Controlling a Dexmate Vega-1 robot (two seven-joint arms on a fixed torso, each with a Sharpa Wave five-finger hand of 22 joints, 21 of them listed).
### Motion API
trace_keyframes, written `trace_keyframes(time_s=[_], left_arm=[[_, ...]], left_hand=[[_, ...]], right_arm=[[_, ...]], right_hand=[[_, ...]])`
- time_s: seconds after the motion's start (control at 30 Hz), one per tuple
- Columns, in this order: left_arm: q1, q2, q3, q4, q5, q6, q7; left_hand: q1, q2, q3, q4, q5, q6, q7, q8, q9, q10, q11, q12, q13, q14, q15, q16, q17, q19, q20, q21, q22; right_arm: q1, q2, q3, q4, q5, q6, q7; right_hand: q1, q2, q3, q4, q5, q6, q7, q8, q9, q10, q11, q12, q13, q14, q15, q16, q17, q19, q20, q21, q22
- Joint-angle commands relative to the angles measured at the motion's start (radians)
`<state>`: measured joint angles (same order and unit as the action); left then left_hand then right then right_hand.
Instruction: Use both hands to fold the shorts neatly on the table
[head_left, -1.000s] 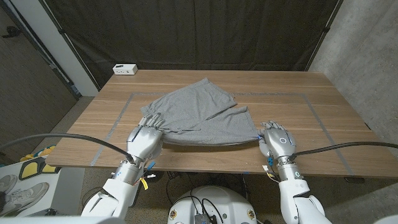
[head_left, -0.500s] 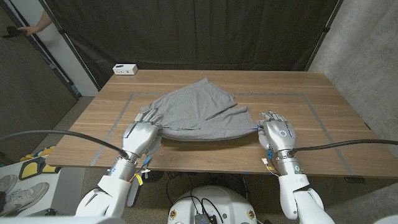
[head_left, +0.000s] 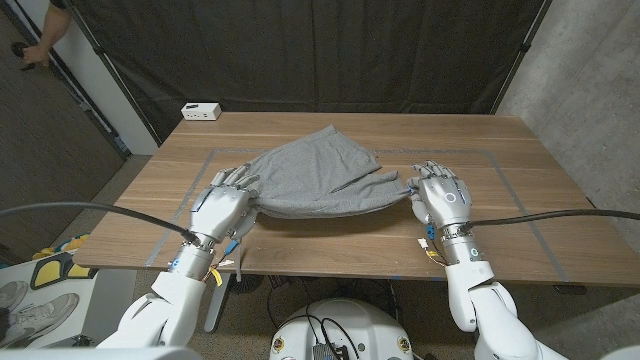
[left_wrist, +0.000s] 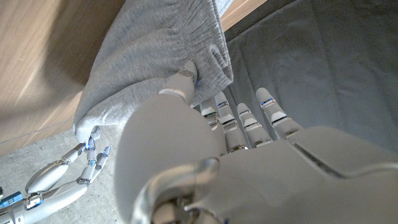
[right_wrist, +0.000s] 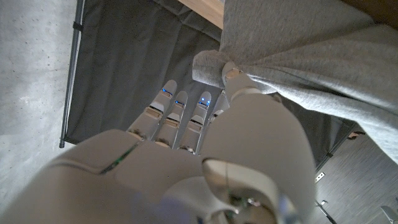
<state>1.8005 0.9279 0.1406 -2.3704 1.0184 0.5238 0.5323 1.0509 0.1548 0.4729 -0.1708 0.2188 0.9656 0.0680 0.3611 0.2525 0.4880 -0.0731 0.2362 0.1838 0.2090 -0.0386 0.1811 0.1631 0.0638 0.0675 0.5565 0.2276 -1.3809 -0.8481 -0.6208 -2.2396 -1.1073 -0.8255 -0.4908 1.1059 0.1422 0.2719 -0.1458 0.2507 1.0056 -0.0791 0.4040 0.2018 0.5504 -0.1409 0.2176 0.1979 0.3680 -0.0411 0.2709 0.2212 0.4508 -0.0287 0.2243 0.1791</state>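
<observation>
Shorts (head_left: 320, 180), grey and soft, lie spread across the middle of the wooden worktop (head_left: 530, 160), with their near edge lifted off the surface and stretched between my two hands. The far part of the cloth still rests on the wood, reaching toward the back of the worktop, past the far line of a faint taped rectangle (head_left: 205, 165).

At far left, beyond the worktop, a person's arm (head_left: 45, 40) shows at the edge of the room. A small white box (head_left: 201, 111) sits on the worktop's far left corner.

My left hand (head_left: 222, 208) is raised at the shorts' left end. From the left wrist camera, I see the thumb and fingers (left_wrist: 183, 81) clamped on a bunched fold of grey cloth (left_wrist: 155, 56), the other fingers reaching straight out beside it.

The lifted hem runs as a taut, slightly sagging line from that hand across to the other.

My right hand (head_left: 445, 200) is raised at the shorts' right end. The right wrist camera shows its fingers (right_wrist: 233, 74) pinching a gathered corner of the cloth (right_wrist: 298, 50), with the remaining fingers extended and close together.

A dark curtain (head_left: 320, 50) hangs behind the worktop.
</observation>
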Motion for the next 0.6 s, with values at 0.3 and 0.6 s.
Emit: trace_keyframes(time_s=[0.3,0.6], left_arm=[[-0.025,-0.083,-0.079,0.012,-0.061,-0.097,0.009],[-0.054,-0.117,-0.056,0.023,-0.011,-0.067,0.015]], left_hand=[[0.016,-0.026,0.009,-0.011,0.030,0.118,0.007,0.103,0.118,0.041,-0.005,0.005,0.002,0.031,-0.033,0.001,0.000,0.012,-0.013,0.019,-0.001],[0.019,-0.045,0.013,-0.011,0.048,0.153,0.003,0.117,0.128,0.051,-0.009,0.001,0.002,0.051,-0.038,0.004,0.001,0.017,-0.021,0.026,-0.003]], right_arm=[[0.122,0.030,0.046,0.058,-0.052,0.142,0.024],[0.207,0.059,0.041,0.106,-0.065,0.199,0.035]], right_hand=[[0.017,0.001,-0.008,0.001,-0.002,0.015,-0.004,0.006,0.006,0.014,-0.011,-0.003,0.002,0.006,-0.181,0.007,0.003,0.002,-0.005,0.007,0.006],[0.022,0.000,-0.009,0.000,0.001,0.018,0.000,0.006,0.007,0.018,-0.015,-0.004,0.002,0.010,-0.179,0.004,0.000,0.002,-0.003,0.006,0.006]])
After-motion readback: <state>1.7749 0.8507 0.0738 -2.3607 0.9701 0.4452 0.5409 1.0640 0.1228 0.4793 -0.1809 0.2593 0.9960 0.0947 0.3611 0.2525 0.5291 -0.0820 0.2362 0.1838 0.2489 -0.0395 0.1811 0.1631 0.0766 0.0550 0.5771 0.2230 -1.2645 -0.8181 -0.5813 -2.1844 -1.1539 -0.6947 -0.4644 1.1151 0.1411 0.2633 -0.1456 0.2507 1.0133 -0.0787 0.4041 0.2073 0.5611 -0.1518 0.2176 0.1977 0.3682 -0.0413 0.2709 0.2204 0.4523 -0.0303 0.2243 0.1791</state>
